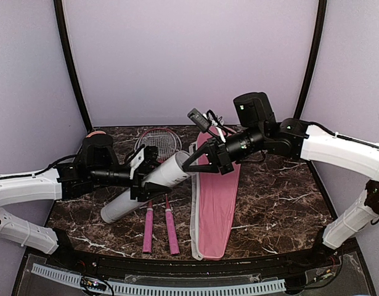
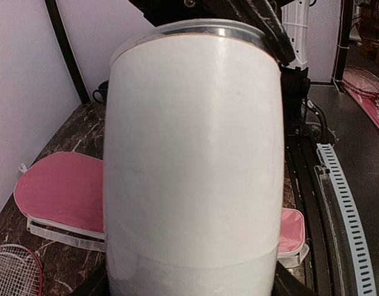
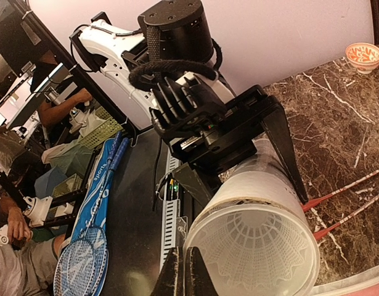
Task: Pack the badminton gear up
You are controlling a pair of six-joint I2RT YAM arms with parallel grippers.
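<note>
My left gripper (image 1: 146,177) is shut on the long white tube (image 1: 146,188) and holds it tilted above the table. The tube fills the left wrist view (image 2: 192,154). In the right wrist view its open end (image 3: 257,246) faces me, with a white shuttlecock (image 3: 266,243) inside. My right gripper (image 3: 184,274) is shut, its tips at the rim's lower left (image 1: 188,166). Two red-framed rackets (image 1: 158,143) with pink handles (image 1: 171,231) lie under the tube. The pink cover (image 1: 217,194) lies to their right. No other shuttlecocks show.
A small red-patterned bowl (image 3: 363,57) sits at the table's far left corner, behind my left arm (image 1: 95,134). Purple walls close in the back and sides. A black rail with a white slotted strip (image 1: 177,287) runs along the near edge.
</note>
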